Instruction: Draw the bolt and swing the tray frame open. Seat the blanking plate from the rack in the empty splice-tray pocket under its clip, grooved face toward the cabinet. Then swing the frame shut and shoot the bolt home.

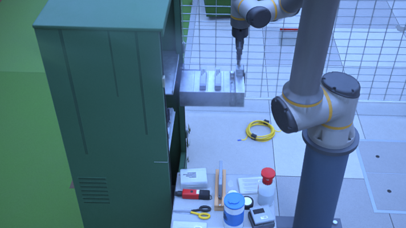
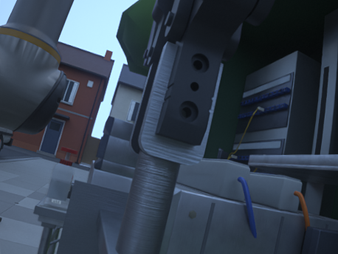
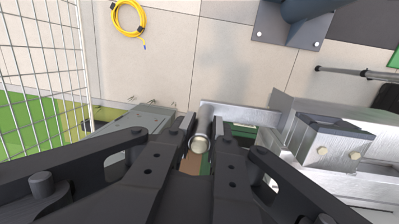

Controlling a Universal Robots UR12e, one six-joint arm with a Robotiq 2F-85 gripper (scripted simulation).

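Note:
The empty splice-tray pocket is beside the trays, toward the outer end of the tray frame (image 1: 212, 87), which stands swung out from the green cabinet (image 1: 105, 108) with two splice trays (image 1: 210, 79) on its face. At the frame's outer end stands the bolt's round steel handle (image 3: 202, 130) (image 2: 149, 206), next to its bolted guide block (image 3: 330, 144). The blanking plate (image 1: 220, 182) stands upright in its wooden rack on the low table near the cabinet's foot. My gripper (image 3: 201, 131) (image 1: 240, 67) reaches down from above and is closed on the bolt handle.
The wire mesh fence (image 1: 285, 57) stands just behind the frame's outer end. A yellow cable coil (image 1: 260, 131) lies on the paving below. The table holds scissors (image 1: 201, 212), a red tool (image 1: 195, 194), a blue-lidded tub (image 1: 233, 209) and a red-capped bottle (image 1: 267, 186). My arm's pedestal (image 1: 319, 176) rises beside it.

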